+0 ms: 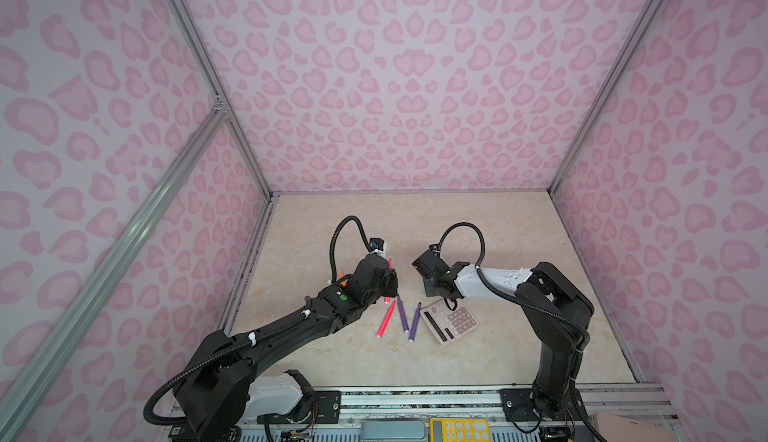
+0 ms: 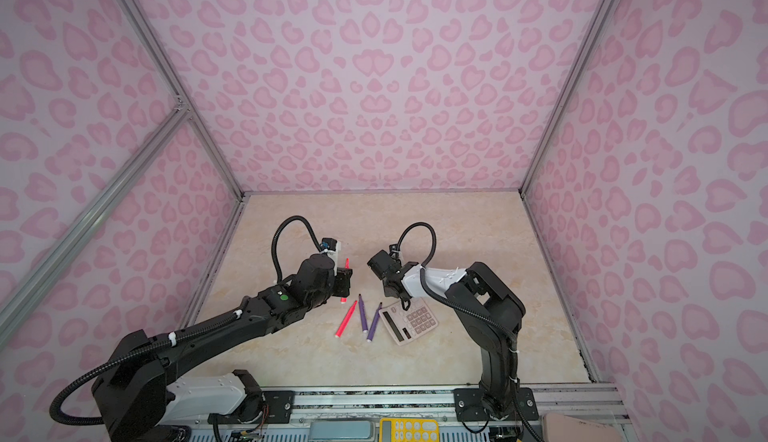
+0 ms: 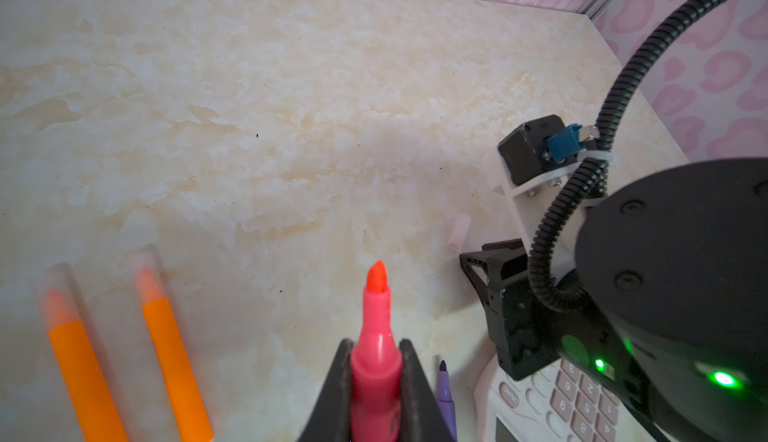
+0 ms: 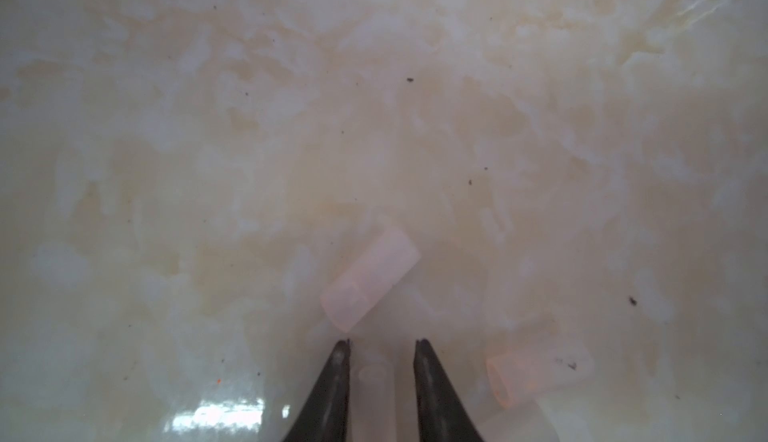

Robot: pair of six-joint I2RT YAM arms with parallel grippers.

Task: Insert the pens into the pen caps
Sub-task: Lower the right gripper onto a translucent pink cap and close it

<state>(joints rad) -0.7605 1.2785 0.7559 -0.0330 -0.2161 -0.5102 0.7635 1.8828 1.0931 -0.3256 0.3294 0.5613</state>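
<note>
- Pink-red pen (image 3: pixel 376 319) is sitting pinched in the left tool (image 3: pixel 376 343), whose jaws are pressing together on its barrel. Its bare tip is sticking out ahead of the tool, toward the back wall in both top views.
- The right tool (image 4: pixel 382 342) is hanging low over the counter (image 4: pixel 249 128) with its jaws spread. They are standing either side of a clear cap (image 4: pixel 376 386) and, as far as I can see, not gripping it yet.
- A second clear cap (image 4: pixel 370 278) is lying on its side just beyond those tips, askew to them. An orange-tinted cap (image 4: pixel 536 373) is lying off to one side.
- By my reckoning the right arm is far nearer the caps, which are lying between the two tools. The chosen cap's open end will need to be facing the tip along the pen's long axis.
- Two orange pens (image 3: pixel 83 369) (image 3: pixel 174 357) are lying side by side near the left tool, seemingly wearing clear caps already, though they are blurred.
- A spare pink-red pen (image 1: pixel 386 319) and two purple pens (image 1: pixel 402 314) (image 1: pixel 414 322) are lying uncapped just beside a pink calculator (image 1: pixel 453 323).
- The counter is looking glossy and marbled, so a loose cap could skid. Pink patterned walls are boxing in three sides, with open room at the front.
</note>
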